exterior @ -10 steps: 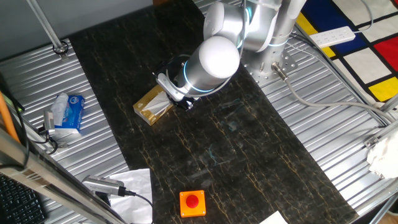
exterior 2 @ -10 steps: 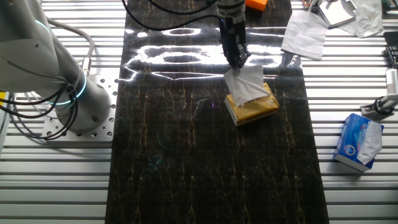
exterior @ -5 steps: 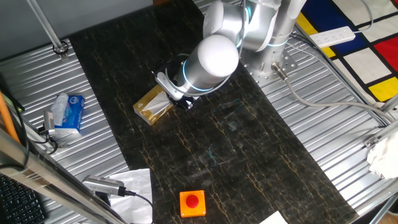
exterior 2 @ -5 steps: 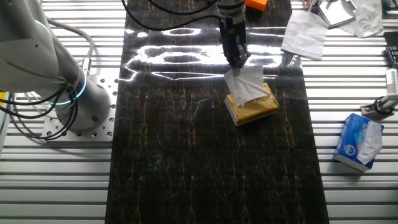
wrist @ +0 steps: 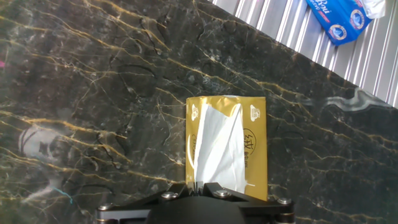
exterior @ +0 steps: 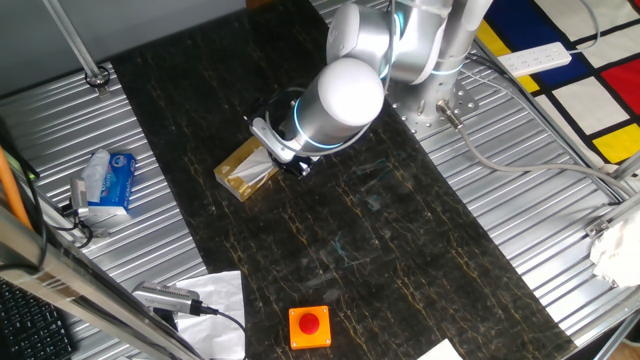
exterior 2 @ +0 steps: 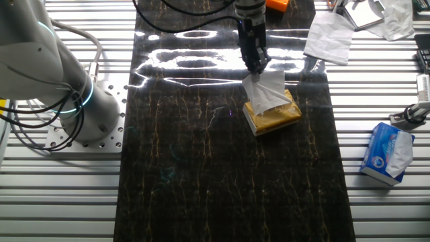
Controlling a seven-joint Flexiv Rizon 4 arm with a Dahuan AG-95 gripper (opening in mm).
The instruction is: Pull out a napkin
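Hand view: my gripper [wrist: 200, 186] pinches closed on the napkin's [wrist: 216, 149] top edge above the tissue box [wrist: 254, 134]; soft, light, probably tears easily.

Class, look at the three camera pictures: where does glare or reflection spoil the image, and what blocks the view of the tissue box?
The other fixed view: bright glare streaks cross the glossy dark mat behind the gripper. One fixed view: evenly lit, but the arm covers part of the tissue box and hides only some of the napkin. Hand view: sharp, the napkin clear, one pale reflection near the mat's edge.
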